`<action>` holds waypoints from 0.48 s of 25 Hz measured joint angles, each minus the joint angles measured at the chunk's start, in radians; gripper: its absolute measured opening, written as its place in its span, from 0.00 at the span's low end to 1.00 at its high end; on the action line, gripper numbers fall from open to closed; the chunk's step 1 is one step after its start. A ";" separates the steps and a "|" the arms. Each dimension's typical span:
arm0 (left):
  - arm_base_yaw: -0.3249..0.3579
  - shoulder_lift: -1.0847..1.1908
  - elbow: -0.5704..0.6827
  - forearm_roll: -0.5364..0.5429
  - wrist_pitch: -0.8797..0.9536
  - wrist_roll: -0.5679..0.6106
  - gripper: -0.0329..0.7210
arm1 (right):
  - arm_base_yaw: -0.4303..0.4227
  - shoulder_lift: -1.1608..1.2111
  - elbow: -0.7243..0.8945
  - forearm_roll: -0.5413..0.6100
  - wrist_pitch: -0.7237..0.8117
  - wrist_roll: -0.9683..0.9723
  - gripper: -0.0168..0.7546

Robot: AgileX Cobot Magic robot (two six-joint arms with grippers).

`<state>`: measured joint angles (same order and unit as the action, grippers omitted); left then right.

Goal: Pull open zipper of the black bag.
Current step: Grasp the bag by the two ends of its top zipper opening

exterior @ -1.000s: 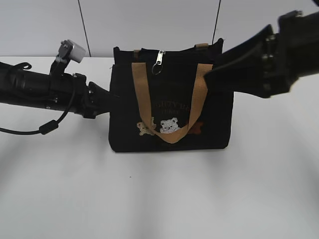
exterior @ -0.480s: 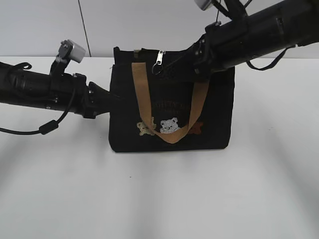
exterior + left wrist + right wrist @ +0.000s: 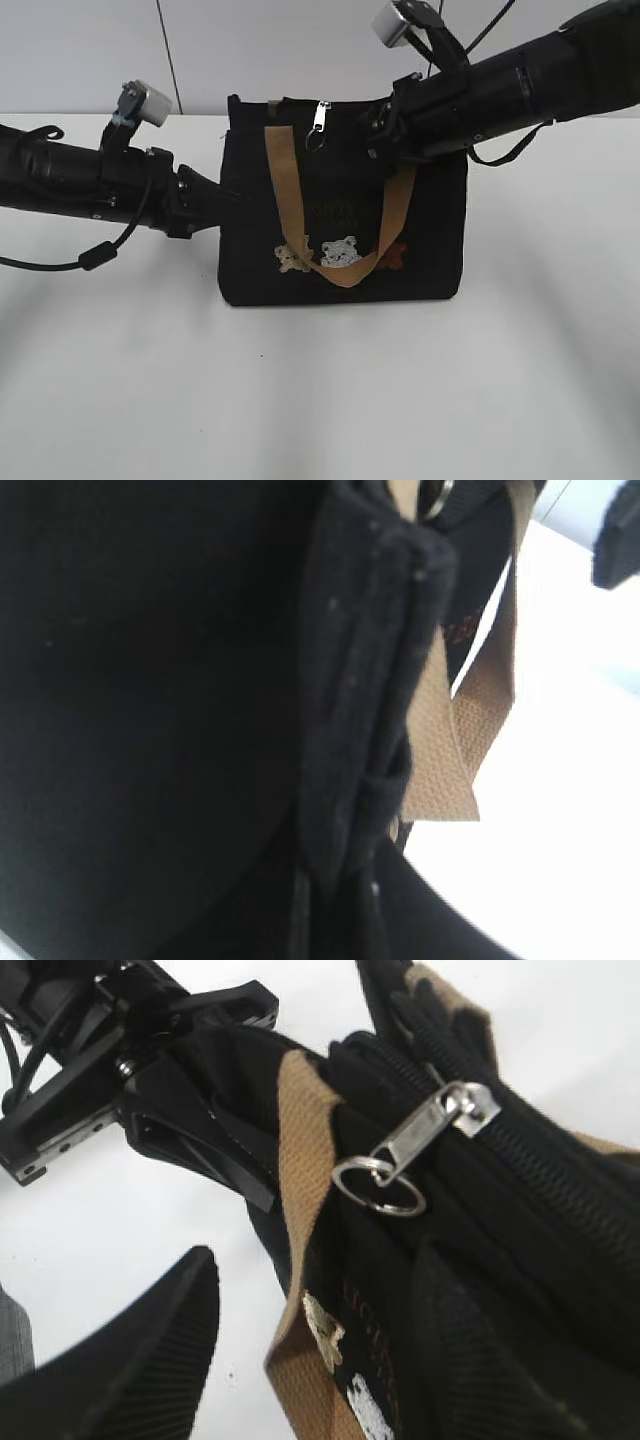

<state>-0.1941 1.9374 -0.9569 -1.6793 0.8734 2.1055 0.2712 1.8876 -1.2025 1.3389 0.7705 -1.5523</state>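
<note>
Zipper on the black bag is closed along the top edge, its silver pull and ring hanging over the front just left of the middle, just as a second ago. What differs is the right arm: it filled the upper right of the exterior view and sat back from the bag then, and has since swung in lower and closer, so its right hand now sits at the bag's top edge, just right of the pull and over the tan handle. That hand's fingers stand apart with nothing between them, the pull ring lying near but untouched. The left hand has not moved; it is closed tight against the bag's left side, apparently pinching the fabric edge. The bag stands upright on the white desk, and the front handle drapes across the lettering and the little bears.
</note>
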 joint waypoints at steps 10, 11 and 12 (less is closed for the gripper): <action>0.000 0.000 0.000 0.002 -0.006 0.000 0.08 | 0.001 0.052 -0.005 0.143 -0.005 -0.090 0.63; 0.000 0.000 0.000 0.003 -0.007 0.000 0.08 | 0.004 0.058 -0.007 0.149 -0.006 -0.098 0.63; 0.000 0.000 0.000 0.004 -0.007 0.000 0.08 | 0.010 0.060 -0.008 0.151 -0.014 -0.108 0.63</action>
<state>-0.1941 1.9374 -0.9569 -1.6753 0.8668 2.1055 0.2808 1.9476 -1.2100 1.4904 0.7560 -1.6603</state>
